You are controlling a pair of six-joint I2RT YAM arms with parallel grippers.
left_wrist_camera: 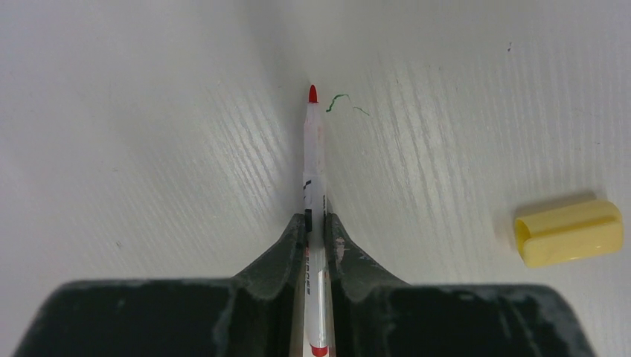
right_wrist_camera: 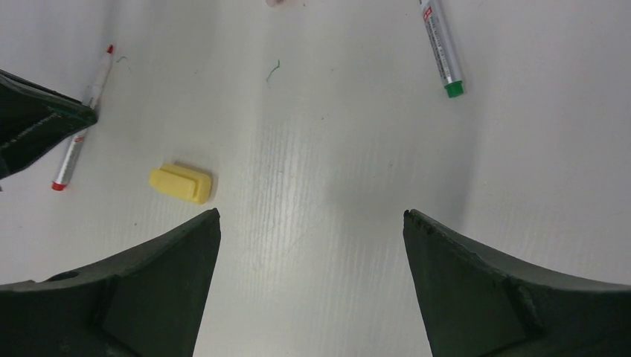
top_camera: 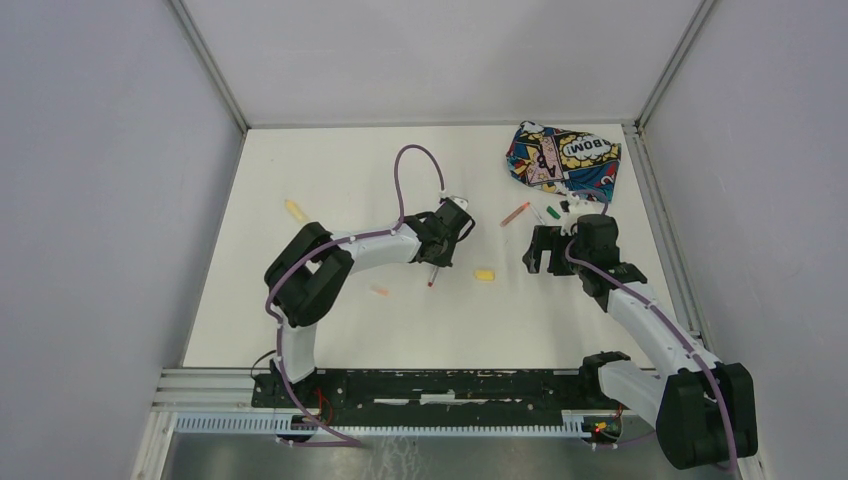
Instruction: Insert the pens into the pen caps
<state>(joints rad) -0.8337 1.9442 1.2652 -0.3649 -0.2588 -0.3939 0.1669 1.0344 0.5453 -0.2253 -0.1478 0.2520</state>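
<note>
My left gripper [top_camera: 436,260] [left_wrist_camera: 316,220] is shut on a whitish pen [left_wrist_camera: 314,149] with a red tip, which lies nearly flat along the table. That pen shows in the top view [top_camera: 432,278] and the right wrist view [right_wrist_camera: 83,115]. A yellow cap [top_camera: 485,275] [left_wrist_camera: 569,232] [right_wrist_camera: 181,183] lies just right of it. My right gripper [top_camera: 542,262] [right_wrist_camera: 312,216] is open and empty over bare table right of the yellow cap. A green-ended whitish pen [right_wrist_camera: 443,48] [top_camera: 538,213] lies beyond it. An orange pen [top_camera: 515,213], a yellow pen [top_camera: 295,210] and an orange cap [top_camera: 380,291] lie apart. I see no red cap.
A comic-print pouch [top_camera: 562,160] lies at the back right, with a small green piece [top_camera: 553,213] and a dark piece [top_camera: 565,205] in front of it. Grey walls enclose the white table [top_camera: 330,170] on three sides. Green ink scribbles [left_wrist_camera: 338,100] mark the surface.
</note>
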